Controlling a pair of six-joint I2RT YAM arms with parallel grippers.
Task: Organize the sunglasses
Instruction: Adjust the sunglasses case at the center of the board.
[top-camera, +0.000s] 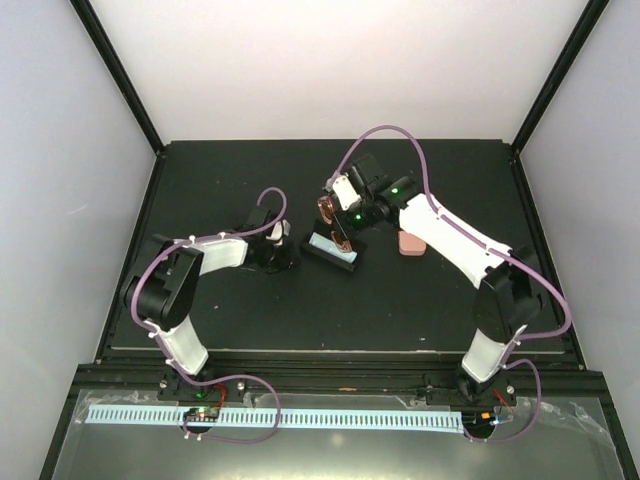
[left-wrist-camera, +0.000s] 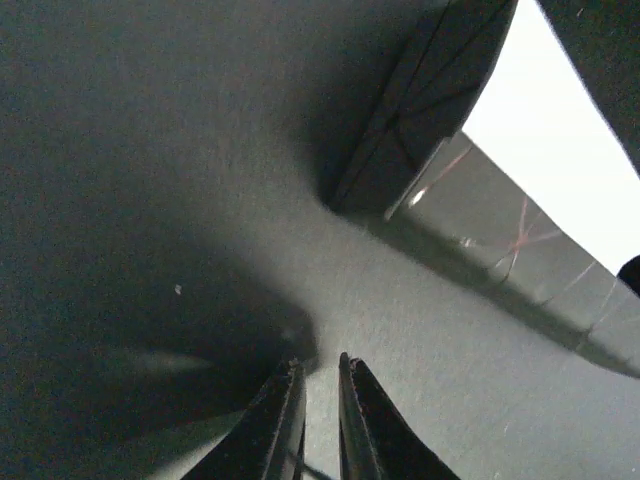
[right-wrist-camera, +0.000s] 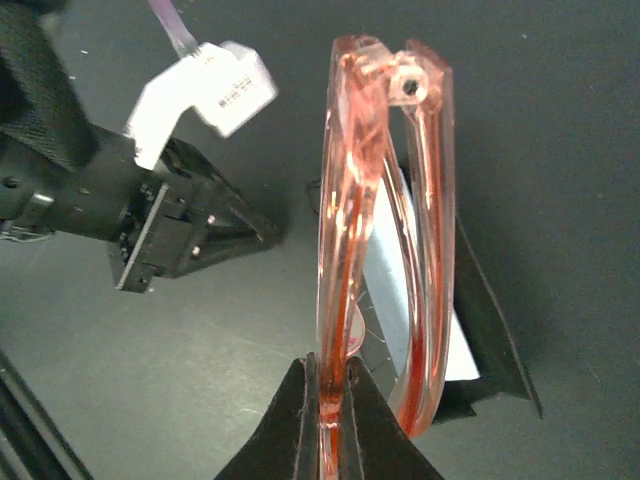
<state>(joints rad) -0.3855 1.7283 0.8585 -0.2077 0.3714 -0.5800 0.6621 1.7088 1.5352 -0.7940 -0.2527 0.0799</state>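
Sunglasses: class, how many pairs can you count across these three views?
1: an amber pair, pinched by the right gripper over the open black case. Another pair may be hidden from view.

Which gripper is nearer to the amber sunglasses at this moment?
Right. The right gripper is shut on the frame of the amber sunglasses, holding them over the open black case. The left gripper is down by the table, beside that case and apart from them.

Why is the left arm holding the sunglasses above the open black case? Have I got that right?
No, it is the right gripper that holds the sunglasses above the open black case; the right wrist view shows it clamped on the frame.
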